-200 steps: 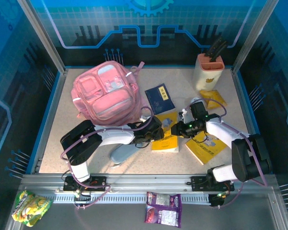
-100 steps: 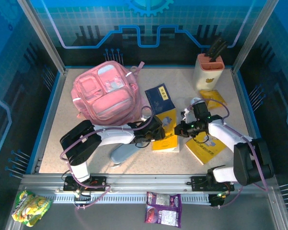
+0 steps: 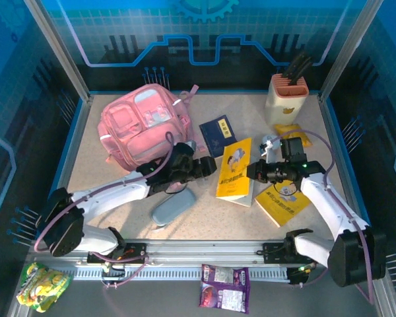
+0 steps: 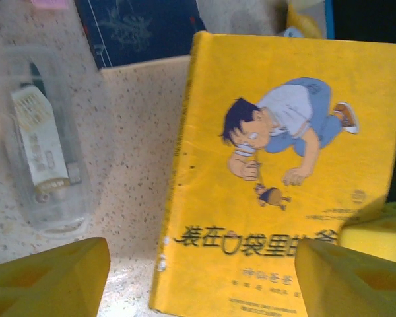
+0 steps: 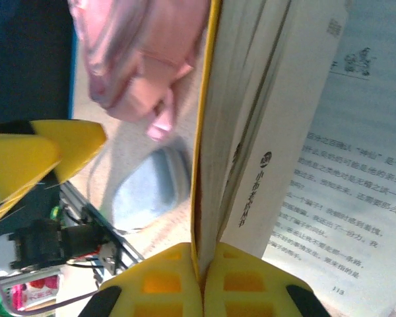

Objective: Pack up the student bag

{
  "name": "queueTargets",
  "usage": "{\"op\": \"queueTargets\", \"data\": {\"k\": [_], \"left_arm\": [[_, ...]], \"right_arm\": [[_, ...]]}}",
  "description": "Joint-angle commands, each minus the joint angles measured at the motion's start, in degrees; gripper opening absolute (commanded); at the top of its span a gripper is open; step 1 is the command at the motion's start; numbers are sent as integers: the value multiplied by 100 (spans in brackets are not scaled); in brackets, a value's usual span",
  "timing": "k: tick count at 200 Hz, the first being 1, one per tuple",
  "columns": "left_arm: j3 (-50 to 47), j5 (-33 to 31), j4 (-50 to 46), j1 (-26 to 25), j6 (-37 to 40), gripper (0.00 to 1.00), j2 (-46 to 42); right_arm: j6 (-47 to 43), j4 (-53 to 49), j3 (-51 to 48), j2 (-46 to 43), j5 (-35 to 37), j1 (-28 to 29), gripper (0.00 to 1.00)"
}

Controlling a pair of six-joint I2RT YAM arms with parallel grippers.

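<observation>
The student bag (image 3: 145, 129), a big pink backpack, lies at the back left; a pink corner of the bag (image 5: 138, 53) appears in the right wrist view. My right gripper (image 3: 251, 173) (image 5: 202, 272) is shut on the edge of a yellow cartoon book (image 3: 234, 168) (image 5: 251, 132), held up off the table with its pages fanning open. My left gripper (image 3: 213, 166) (image 4: 201, 281) stands open just left of that book, its yellow fingers (image 4: 49, 277) apart over the book's cover (image 4: 277, 178), holding nothing.
A grey-blue pencil case (image 3: 173, 206) (image 5: 148, 188) lies near the front. A navy book (image 3: 219, 134) (image 4: 145, 26) sits behind the yellow one. A clear plastic case (image 4: 43, 152) lies left of it. Another yellow book (image 3: 282, 201) and a cream holder (image 3: 287, 99) are at the right.
My right gripper shut on the yellow book and raised it, moving right. My left gripper opened and drew back to the upper left.
</observation>
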Motion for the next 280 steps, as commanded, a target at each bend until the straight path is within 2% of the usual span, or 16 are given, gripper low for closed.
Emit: {"op": "queueTargets", "data": {"k": [1,27,41,64,94,113,135,199,219,231,254,280], "left_arm": [[-317,823,248,407,173,78,-282],[-601,1359,932,790,204,87,-530],[-651,1768,1342,896,201,88,-476],[-714,2310,2156,911,45,87,-275],[-818,2755,3408,911,-374,79,-29],[-767,2903,3643,913,-470,70,68],[-692,2864,3427,905,-447,65,11],[-682,2579,3048,908,-385,15,-335],[-579,2514,2970,910,-387,5,-376],[-504,2454,2968,905,-441,1,-437],[-321,2301,2974,905,-517,0,-586],[-178,2249,3234,865,-725,0,-624]], "right_arm": [[101,64,509,-179,-807,-59,0],[320,204,866,-102,-1156,-39,0],[627,557,890,-114,-1354,-17,0],[1215,1191,880,-124,-1557,90,0],[1576,1765,872,-16,-1700,168,0],[1455,1696,866,84,-1669,163,0],[1440,1807,788,104,-1643,158,0],[1208,1797,604,302,-1527,98,0],[1164,1737,586,342,-1542,63,13],[1051,1425,607,325,-1377,23,34],[867,730,614,285,-868,-101,65],[954,637,574,405,-926,-145,79]]}}
